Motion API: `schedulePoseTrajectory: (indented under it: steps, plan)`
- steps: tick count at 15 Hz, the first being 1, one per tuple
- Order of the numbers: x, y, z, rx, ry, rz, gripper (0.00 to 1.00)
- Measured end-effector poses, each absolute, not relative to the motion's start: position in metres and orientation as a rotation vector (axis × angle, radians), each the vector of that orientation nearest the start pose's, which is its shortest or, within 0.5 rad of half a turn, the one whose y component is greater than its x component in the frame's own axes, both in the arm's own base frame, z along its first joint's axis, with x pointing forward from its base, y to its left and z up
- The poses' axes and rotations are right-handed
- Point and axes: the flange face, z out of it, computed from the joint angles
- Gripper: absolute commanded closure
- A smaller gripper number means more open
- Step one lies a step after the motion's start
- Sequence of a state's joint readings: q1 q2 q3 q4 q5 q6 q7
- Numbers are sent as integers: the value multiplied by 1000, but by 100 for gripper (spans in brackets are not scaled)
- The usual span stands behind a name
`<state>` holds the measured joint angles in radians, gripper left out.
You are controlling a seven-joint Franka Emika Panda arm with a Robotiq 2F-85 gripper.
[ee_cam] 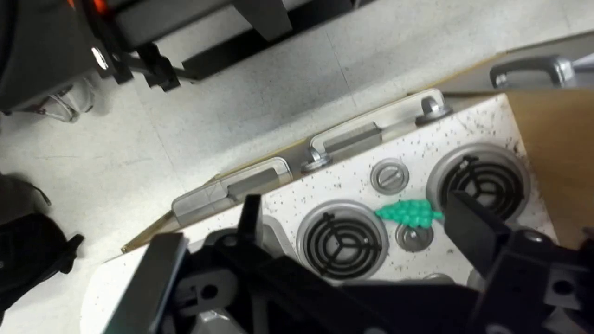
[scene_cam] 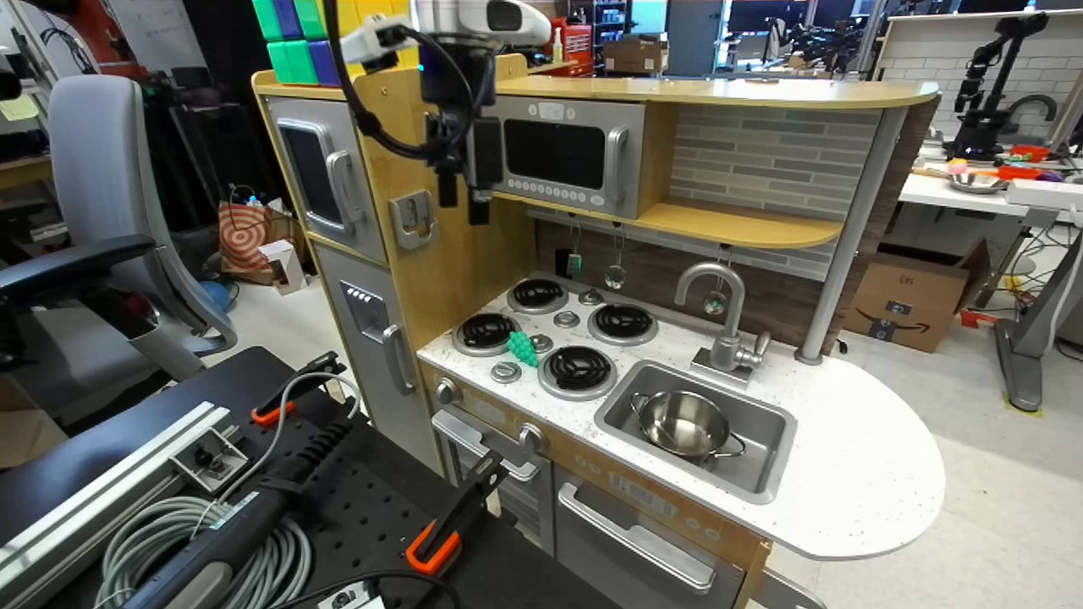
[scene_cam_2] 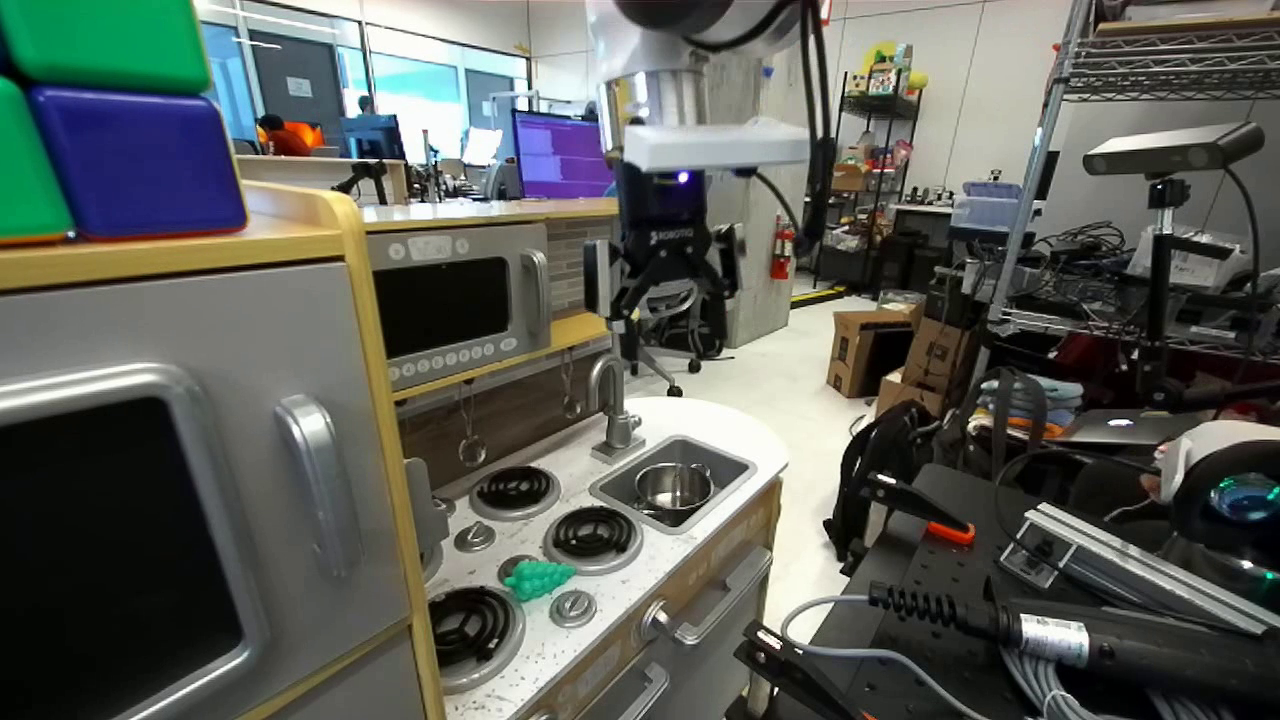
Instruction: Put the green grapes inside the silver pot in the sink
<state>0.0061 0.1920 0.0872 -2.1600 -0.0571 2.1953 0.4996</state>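
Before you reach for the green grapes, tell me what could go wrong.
The green grapes overlap a stove knob in the wrist view, so the open gripper might catch the knob when it closes. The gooseneck faucet rises beside the sink; a low carry could strike it. The silver pot is narrower than the sink, so grapes released off-centre may land outside the pot.

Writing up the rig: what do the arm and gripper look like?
The arm is mostly white, with a silvery cylinder near the wrist. The gripper is black, with pale ROBOTIQ lettering and flat, blocky finger pads. A white bar-shaped housing sits above it, with a violet light just beneath. Black cables loop alongside.
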Motion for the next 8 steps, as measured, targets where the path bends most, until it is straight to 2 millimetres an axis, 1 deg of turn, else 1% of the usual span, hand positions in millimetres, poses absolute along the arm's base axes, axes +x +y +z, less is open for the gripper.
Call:
schedulePoseTrajectory:
  steps: [2, 3, 5, 6, 8]
  plan:
    - [572, 44, 272, -3135, 638, 74, 0]
    - [583, 43, 260, -3131, 637, 7, 0]
    - [593, 46, 245, -3120, 624, -69, 0]
    - [594, 48, 241, -3120, 619, -79, 0]
    - [595, 49, 242, -3120, 616, -84, 0]
